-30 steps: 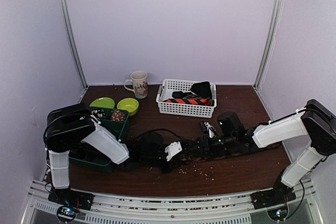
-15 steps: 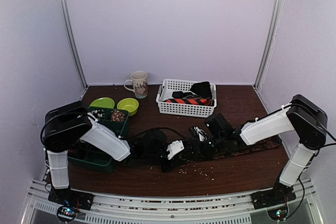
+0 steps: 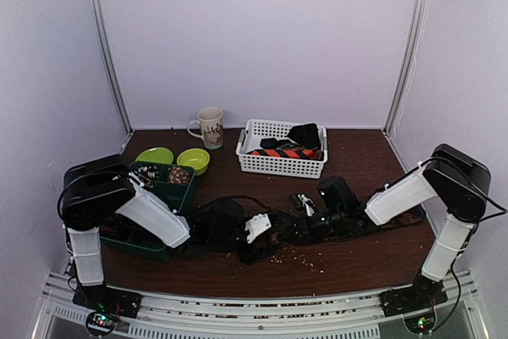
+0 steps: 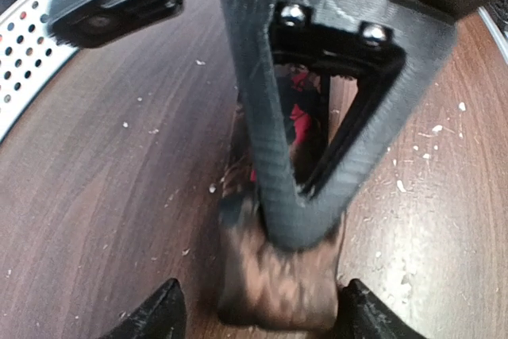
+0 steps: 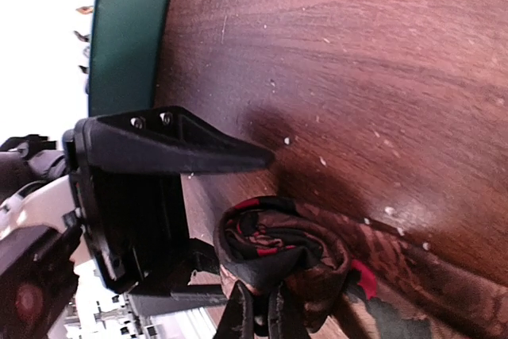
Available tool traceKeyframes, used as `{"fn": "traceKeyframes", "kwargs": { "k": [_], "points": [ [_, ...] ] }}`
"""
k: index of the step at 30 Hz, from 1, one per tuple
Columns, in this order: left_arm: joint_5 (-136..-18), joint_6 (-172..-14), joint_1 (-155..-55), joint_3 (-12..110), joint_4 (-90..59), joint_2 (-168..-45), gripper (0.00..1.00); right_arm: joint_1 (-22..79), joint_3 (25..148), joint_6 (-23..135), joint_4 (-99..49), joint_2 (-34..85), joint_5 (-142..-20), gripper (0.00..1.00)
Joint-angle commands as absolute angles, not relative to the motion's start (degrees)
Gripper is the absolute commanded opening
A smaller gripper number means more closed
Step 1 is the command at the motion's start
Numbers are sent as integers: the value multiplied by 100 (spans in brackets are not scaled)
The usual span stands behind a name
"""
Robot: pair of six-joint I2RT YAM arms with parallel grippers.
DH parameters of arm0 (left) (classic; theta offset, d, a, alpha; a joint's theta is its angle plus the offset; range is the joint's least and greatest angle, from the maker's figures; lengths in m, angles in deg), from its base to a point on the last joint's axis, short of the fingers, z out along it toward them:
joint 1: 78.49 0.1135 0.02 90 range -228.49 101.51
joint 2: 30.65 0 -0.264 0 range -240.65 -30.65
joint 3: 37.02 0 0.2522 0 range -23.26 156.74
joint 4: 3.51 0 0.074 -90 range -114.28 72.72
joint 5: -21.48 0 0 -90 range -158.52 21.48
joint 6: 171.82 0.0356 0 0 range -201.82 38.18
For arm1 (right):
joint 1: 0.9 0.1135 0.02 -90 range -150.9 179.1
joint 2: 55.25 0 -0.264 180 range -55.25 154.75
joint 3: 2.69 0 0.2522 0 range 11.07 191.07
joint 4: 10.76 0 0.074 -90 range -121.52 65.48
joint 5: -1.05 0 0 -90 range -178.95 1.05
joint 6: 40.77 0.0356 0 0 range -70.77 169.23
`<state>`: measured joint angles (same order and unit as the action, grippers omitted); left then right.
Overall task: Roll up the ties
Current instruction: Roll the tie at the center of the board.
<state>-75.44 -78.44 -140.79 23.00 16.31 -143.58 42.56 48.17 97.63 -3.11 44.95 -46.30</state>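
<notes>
Centrally, near the front edge of the worktop [image 3: 357,263], both arms low and almost tip to tip. Left gripper [image 4: 262,317] open, fingertips [image 4: 165,313] spread wide to either side of the brown tie [image 4: 274,287]; contact with the fabric impossible to tell. Right gripper [image 5: 259,319] closed, pinching a fold at the edge of the tie's rolled end. Rolled end a loose, dark coil with red flecks, resting on the wood between the two grippers. Rest of the tie flat on the worktop, trailing off to the right beneath the right arm. Pale crumbs scattered over the wood around the coil. Further back, a white basket [image 3: 279,166] with a striped tie [image 3: 290,152] and a black tie [image 3: 305,134] inside. Left of the basket, a mug [image 3: 210,127]; nearer the left arm, two green bowls [image 3: 193,160] beside a dark green tray [image 3: 163,192].
</notes>
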Motion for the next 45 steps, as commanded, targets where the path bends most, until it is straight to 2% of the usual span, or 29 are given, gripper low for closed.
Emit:
{"fn": "traceKeyframes", "kwargs": {
  "k": [1, 6, 19, 21, 25, 28, 31, 34, 39, 45],
  "points": [
    [-7512, -8056, -14072, 1922, 2913, -14526, 71, 4018, 4247, 10105, 41, 4865, -4464, 0],
    [-7683, -8410, -14112, 1854, 4067, -15043, 74, 3624, 3994, 10062, 70, 4774, -4408, 0],
    [-7680, -8161, -14186, 2452, 4376, -15784, 75, 3373, 3919, 10065, -191, 5010, -4518, 0],
    [-7754, -8090, -14193, 2617, 4286, -15868, 71, 3377, 3919, 10041, -231, 4992, -4526, 0],
    [-7993, -8001, -14195, 2801, 3838, -15809, 44, 3435, 3943, 9963, -312, 4768, -4542, 0],
    [-7858, -7999, -14195, 2600, 3449, -15476, 32, 3518, 4009, 9906, -398, 4440, -4579, 8],
    [-7754, -7889, -14194, 2234, 2831, -15017, 28, 3531, 3932, 9974, -293, 3890, -4733, 28],
    [-7640, -7600, -14195, 2287, 1691, -14759, 27, 3614, 4084, 9861, -557, 3373, -4947, 40],
    [-7662, -7391, -14188, 2361, 982, -14594, 27, 4025, 4738, 9700, -1138, 3442, -4985, 47],
    [-7806, -7405, -14188, 2481, 731, -14635, 27, 4296, 5233, 9592, -1547, 4018, -5019, 44]
  ]
}}
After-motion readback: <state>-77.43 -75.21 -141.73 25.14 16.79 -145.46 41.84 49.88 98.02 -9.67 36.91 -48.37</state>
